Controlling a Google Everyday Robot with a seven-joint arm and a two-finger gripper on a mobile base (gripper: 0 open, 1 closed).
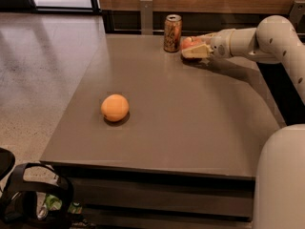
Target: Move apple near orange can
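Observation:
The orange can (172,33) stands upright at the far edge of the grey-brown table (190,128). The red-pink apple (189,44) sits just right of the can, between the fingers of my gripper (192,47). The gripper reaches in from the right on a white arm and is opening around the apple, low over the table top. The apple is a small gap away from the can. The near finger hides the apple's lower part.
A plain orange fruit (115,107) lies on the table's left middle. A wooden wall runs behind the table with a grey post (146,16). A black bag (35,197) sits on the floor at the lower left. My white base (281,180) fills the lower right.

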